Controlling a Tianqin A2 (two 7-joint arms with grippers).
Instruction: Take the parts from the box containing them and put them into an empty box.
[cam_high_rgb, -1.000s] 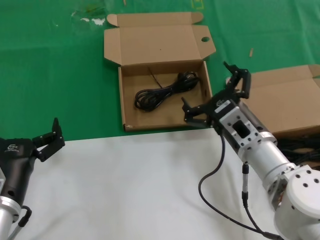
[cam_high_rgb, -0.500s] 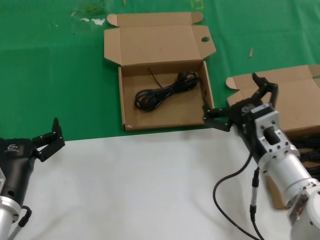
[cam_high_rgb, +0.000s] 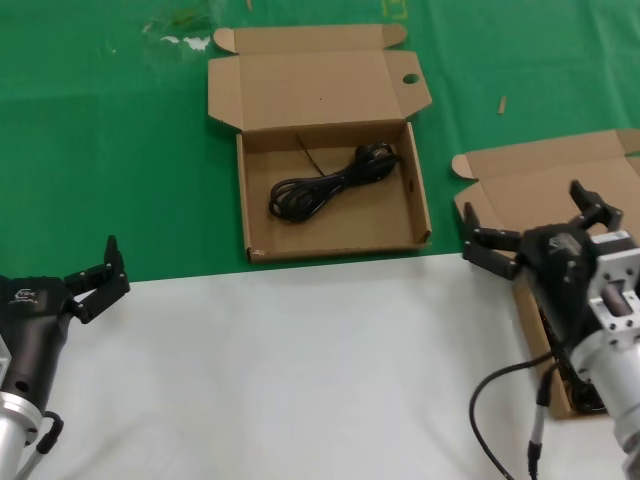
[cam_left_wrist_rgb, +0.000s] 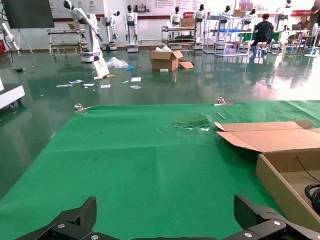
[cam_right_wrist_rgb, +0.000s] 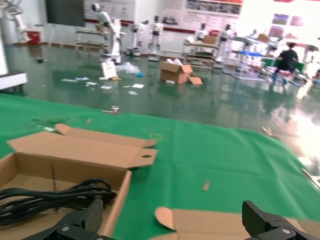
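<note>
The cardboard box with a round hole in its lid flap (cam_high_rgb: 258, 205) lies open at the table's middle, and one coiled black cord (cam_high_rgb: 330, 180) rests inside it. My right gripper (cam_high_rgb: 535, 222) hangs open and empty over the lid (cam_high_rgb: 530, 185) of the second box at the right. That box's tray is mostly hidden under my arm; a few dark cords (cam_high_rgb: 562, 365) peek out beside it. The right wrist view has the right gripper (cam_right_wrist_rgb: 175, 215), the holed box (cam_right_wrist_rgb: 120, 192) and its cord (cam_right_wrist_rgb: 50, 197). My left gripper (cam_high_rgb: 108, 272) is parked open at the near left, also the left gripper (cam_left_wrist_rgb: 165, 215).
A green mat (cam_high_rgb: 120, 150) covers the far half of the table and a white sheet (cam_high_rgb: 280, 370) the near half. A small scrap (cam_high_rgb: 502, 104) lies on the mat behind the right box. White marks (cam_high_rgb: 185, 40) sit at the back left.
My right gripper has swung from the holed box's front right corner to the right and nearer, over the second box, open and empty throughout. The left arm has not moved.
</note>
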